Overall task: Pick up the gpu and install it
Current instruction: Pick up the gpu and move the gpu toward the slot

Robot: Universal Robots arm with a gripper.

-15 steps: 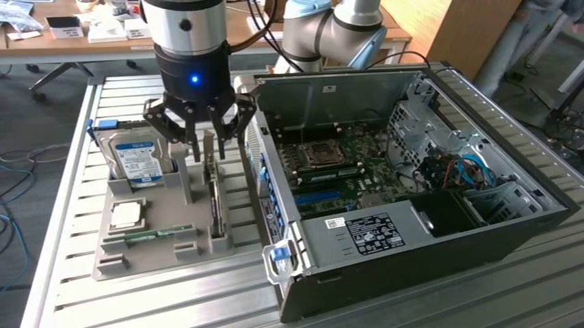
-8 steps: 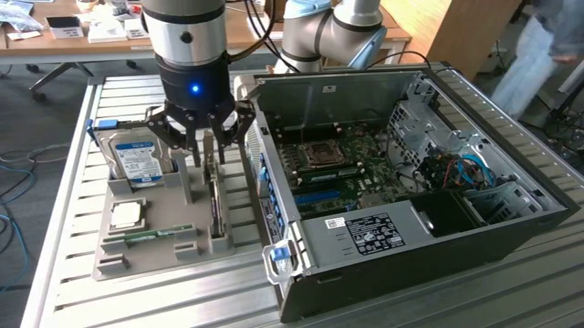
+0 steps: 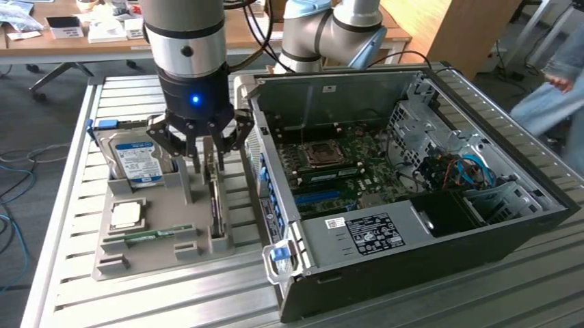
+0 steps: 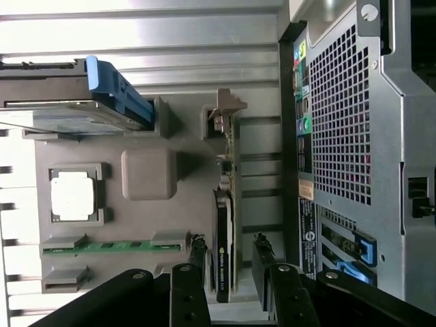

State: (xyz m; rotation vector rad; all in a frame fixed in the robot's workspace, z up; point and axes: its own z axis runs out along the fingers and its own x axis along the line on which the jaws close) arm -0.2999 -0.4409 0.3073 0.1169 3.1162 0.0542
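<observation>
The gripper (image 3: pixel 207 169), jaws open and clear of it, straddles the gpu (image 4: pixel 224 231), on edge at 3 o'clock on the tray (image 3: pixel 164 254) in the exterior view.

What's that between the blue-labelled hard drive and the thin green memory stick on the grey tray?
A square silver processor chip sits in its own recess between the hard drive and memory stick, in both views.
</observation>
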